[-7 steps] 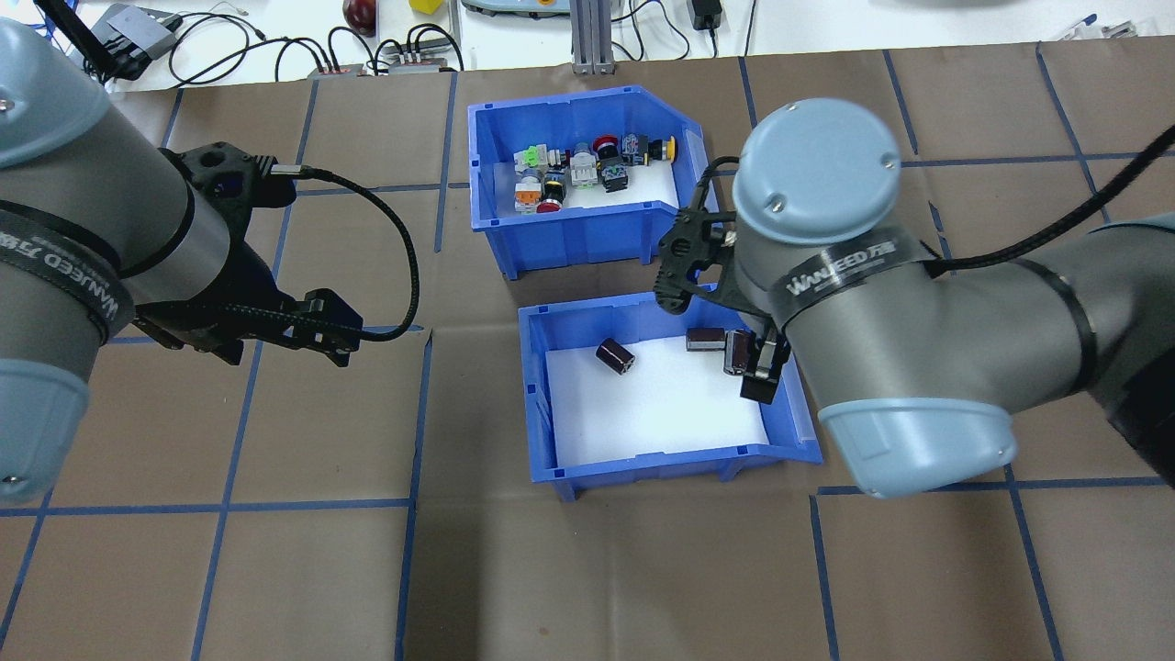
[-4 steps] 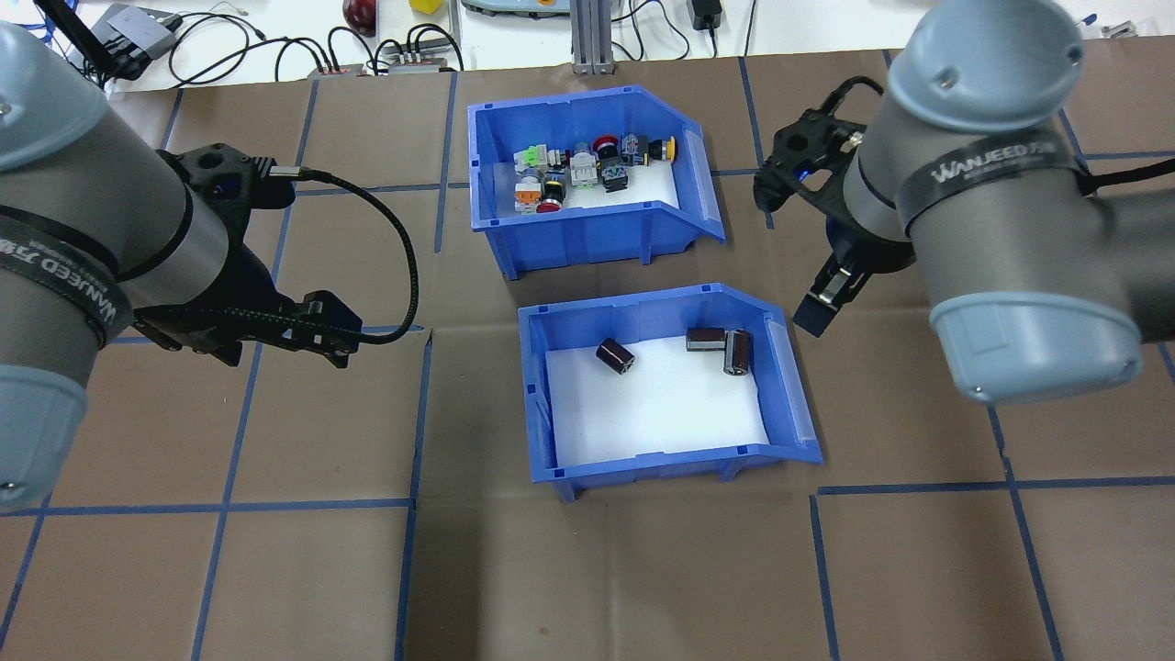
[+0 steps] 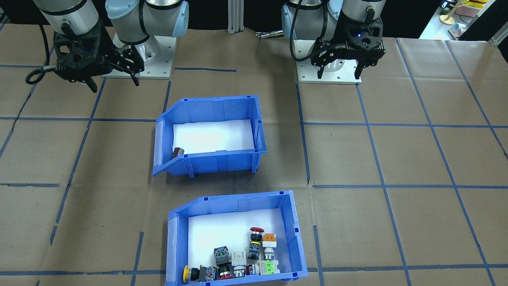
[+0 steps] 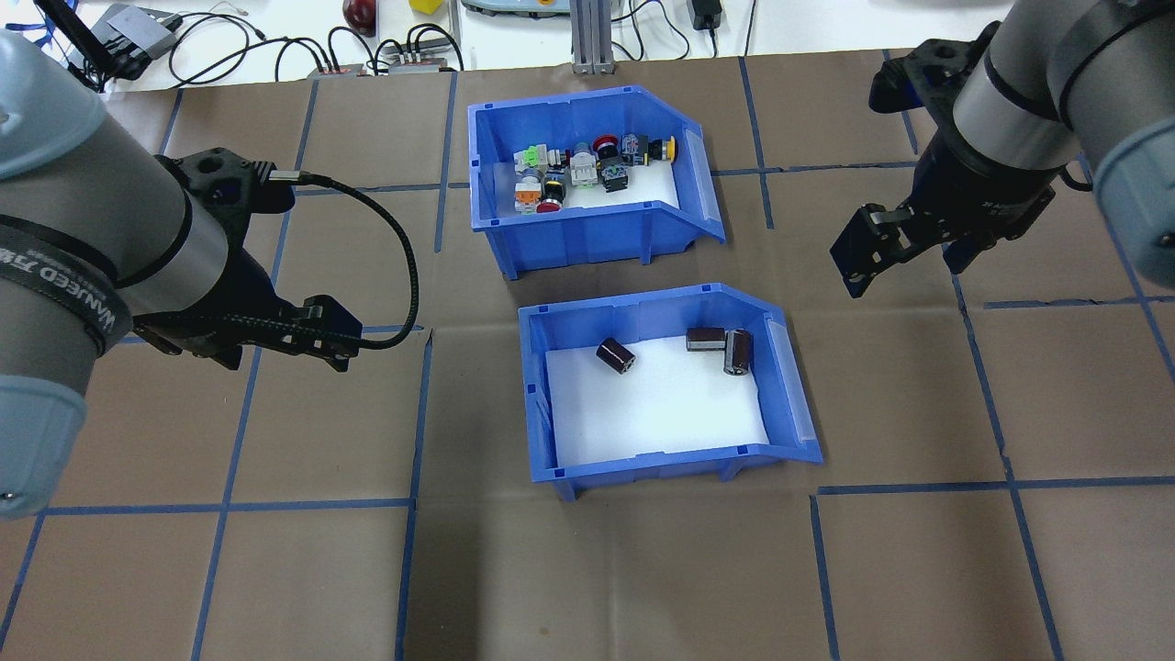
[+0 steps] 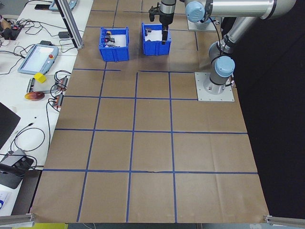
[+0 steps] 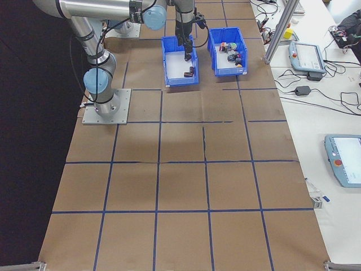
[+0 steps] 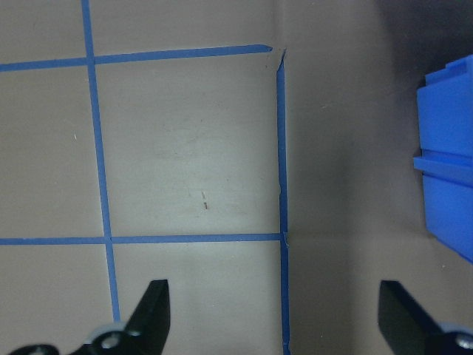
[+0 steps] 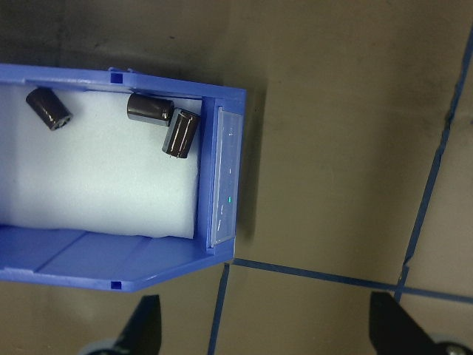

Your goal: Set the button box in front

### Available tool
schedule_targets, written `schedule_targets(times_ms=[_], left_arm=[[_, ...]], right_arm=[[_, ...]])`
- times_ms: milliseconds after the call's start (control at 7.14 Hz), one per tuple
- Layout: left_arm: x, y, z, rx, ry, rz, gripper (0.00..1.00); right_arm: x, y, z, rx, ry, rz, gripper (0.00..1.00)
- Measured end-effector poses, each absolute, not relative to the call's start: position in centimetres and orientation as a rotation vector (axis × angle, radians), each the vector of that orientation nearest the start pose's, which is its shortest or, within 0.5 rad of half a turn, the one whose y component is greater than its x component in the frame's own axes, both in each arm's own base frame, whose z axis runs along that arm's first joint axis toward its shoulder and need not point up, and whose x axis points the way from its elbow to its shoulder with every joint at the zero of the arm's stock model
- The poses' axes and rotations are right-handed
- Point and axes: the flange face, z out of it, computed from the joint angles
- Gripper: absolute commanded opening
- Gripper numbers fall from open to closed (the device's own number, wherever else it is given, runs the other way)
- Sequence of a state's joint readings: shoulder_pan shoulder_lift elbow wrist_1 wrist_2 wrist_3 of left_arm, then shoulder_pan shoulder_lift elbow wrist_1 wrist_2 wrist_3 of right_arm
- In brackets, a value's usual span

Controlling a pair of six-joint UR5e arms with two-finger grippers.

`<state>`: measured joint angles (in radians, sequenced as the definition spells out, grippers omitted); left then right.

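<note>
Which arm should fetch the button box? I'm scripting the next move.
Probably the right. The right gripper hangs open beside the bin of dark cylinders, near its sloped end. The left gripper, also open, sits further off beside the same bin.

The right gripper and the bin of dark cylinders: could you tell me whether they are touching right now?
Apart. In the overhead view the right gripper hangs over bare table, with brown paper showing between it and the bin of dark cylinders.

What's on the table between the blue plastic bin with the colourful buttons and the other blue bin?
Nothing: the overhead view shows only bare brown paper between the blue plastic button bin and the blue bin with dark cylinders.
</note>
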<state>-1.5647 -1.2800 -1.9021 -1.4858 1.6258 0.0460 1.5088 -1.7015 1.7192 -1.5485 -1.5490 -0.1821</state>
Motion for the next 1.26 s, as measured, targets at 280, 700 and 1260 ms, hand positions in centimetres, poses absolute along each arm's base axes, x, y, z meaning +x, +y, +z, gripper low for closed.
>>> schedule_targets(times_ms=[280, 700, 1260], left_arm=[[-12.6, -37.5, 46.0, 0.059, 3.085, -0.078, 0.99], [-12.6, -37.5, 46.3, 0.057, 3.083, -0.091, 0.99], [-12.6, -37.0, 47.1, 0.033, 3.083, -0.113, 0.99]], right_arm=[[11.4, -43.6, 47.9, 0.141, 3.123, 0.058, 1.0], [11.9, -43.2, 48.1, 0.186, 3.156, 0.045, 1.0], [11.9, -43.3, 48.1, 0.168, 3.161, 0.043, 1.0]])
